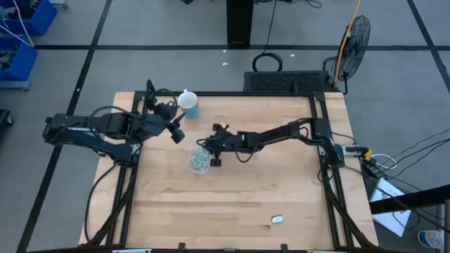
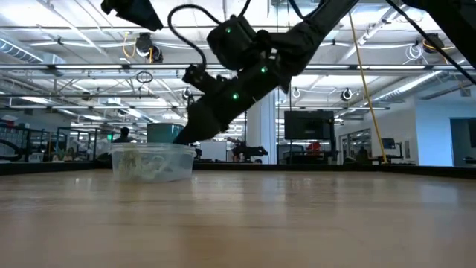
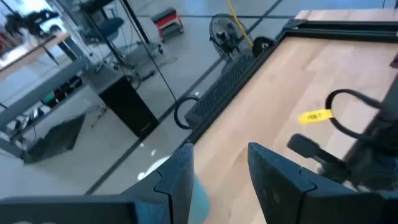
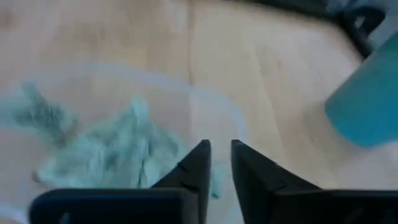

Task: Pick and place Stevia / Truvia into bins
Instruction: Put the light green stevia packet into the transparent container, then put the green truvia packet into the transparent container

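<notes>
The right gripper hangs at the clear container's rim, at its two o'clock side, fingers nearly pressed together with only a narrow gap and nothing visibly pinched. Pale green sachets lie heaped inside. One sachet rests far off at five o'clock. Lifting straight up should avoid nudging the container. The left gripper waits, fingers spread, by the blue cup.

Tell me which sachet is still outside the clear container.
The lone sachet lying near the table's front edge on the right arm's side; the other sachets are heaped inside the clear container, at the right gripper.
</notes>
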Robot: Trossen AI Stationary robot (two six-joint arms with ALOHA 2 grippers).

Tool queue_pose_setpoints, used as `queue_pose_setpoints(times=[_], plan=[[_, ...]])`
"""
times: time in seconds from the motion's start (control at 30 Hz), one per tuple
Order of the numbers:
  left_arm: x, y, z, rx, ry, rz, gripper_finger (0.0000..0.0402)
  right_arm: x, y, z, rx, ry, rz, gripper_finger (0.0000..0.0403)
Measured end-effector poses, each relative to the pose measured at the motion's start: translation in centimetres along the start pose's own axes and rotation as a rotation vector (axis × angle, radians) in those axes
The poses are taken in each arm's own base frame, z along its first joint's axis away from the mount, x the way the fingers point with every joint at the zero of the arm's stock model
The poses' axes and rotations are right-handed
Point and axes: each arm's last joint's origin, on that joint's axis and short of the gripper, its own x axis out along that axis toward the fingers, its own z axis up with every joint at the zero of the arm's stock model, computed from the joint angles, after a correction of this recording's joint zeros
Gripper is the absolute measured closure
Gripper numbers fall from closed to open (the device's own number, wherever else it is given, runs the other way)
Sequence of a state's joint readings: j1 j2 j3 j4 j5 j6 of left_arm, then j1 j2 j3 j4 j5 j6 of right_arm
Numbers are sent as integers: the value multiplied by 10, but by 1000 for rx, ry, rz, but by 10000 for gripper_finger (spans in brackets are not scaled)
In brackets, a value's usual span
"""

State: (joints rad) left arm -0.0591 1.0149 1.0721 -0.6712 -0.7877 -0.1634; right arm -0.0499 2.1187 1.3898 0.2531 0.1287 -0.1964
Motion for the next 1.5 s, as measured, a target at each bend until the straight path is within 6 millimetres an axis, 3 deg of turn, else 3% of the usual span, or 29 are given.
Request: queue_pose_setpoints(times=[0.2, 0.33, 0.47, 0.6, 0.73, 1.0, 1.2, 1.5], plan=[[-2, 0, -1, -18, 1, -9, 243, -2, 2, 4, -22, -26, 2, 286], [-2, 0, -3, -14, 19, -14, 243, -19, 4, 18, -37, -18, 13, 262], [-3, -1, -4, -42, 30, -35, 243, -59, 16, 35, -64, 85, 79, 259], [-3, -3, -4, -53, 40, -82, 243, -107, 39, 33, -49, 235, 154, 266], [-3, -7, -5, -51, 57, -167, 243, -157, 78, 13, -27, 319, 245, 267], [-4, -8, -3, -52, 44, -181, 243, -232, 159, -62, 110, 335, 380, 257], [-2, -5, 0, -52, 14, -121, 243, -260, 189, -98, 120, 367, 407, 258], [2, -1, 3, -77, 0, -98, 243, -272, 202, -118, 123, 412, 434, 259]])
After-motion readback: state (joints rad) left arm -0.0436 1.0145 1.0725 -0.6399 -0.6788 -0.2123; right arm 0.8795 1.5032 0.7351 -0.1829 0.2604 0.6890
